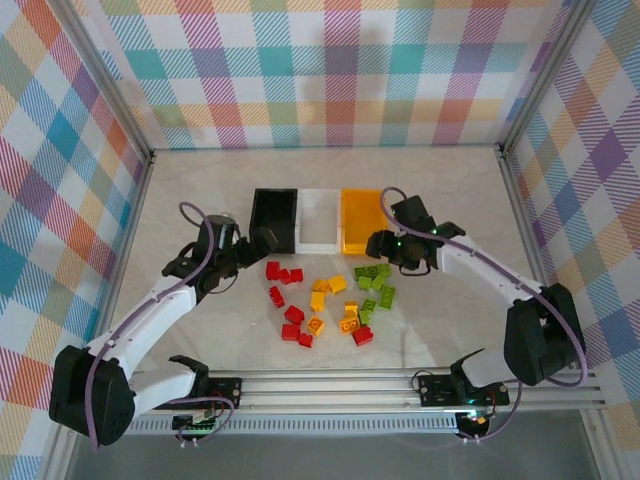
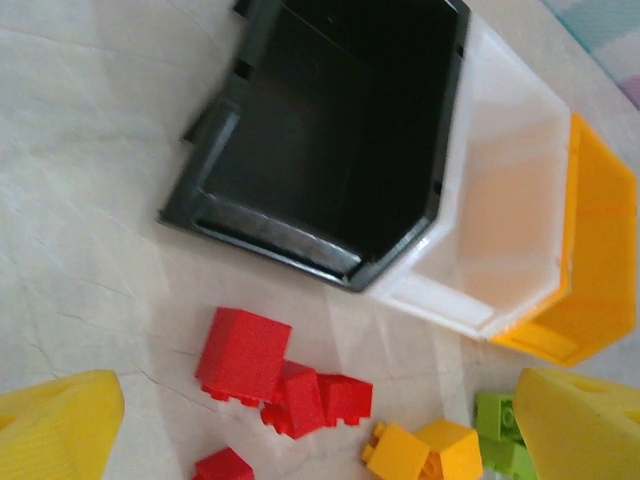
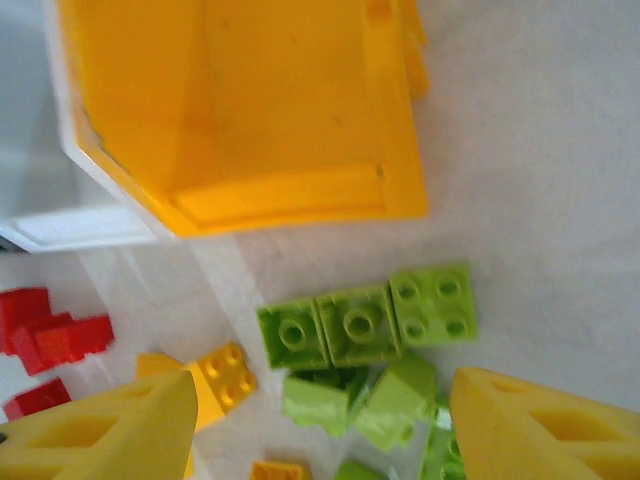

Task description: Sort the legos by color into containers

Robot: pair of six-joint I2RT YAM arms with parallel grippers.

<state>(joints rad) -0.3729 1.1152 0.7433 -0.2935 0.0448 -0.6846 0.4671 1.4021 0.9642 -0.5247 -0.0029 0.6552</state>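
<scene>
The legos [image 1: 330,300] lie loose on the counter [image 1: 190,190] in three rough groups just in front of the bins. The red legos [image 1: 285,300] are to the left, the yellow-orange legos [image 1: 335,305] in the middle and the lime green legos [image 1: 375,285] to the right. Behind them the black bin [image 1: 257,215], the white bin [image 1: 318,245] and the orange-yellow bin [image 1: 360,215] stand side by side with their walls touching.

My left end effector [image 1: 250,250] hovers by the black bin's near left corner, close to the red legos. Its yellow fingers [image 2: 50,425] are spread wide and hold nothing. From that wrist I look down into the black bin [image 2: 270,250], with three red legos [image 2: 245,355] touching one another below its front rim.

My right end effector [image 1: 385,248] hangs over the lime green legos, just in front of the orange-yellow bin [image 3: 250,100]. Its fingers [image 3: 540,430] stand apart and grip nothing. Between them, three lime green legos [image 3: 360,325] sit in a touching row, with more tumbled beneath. A yellow-orange lego [image 3: 225,375] lies just to their left.
</scene>
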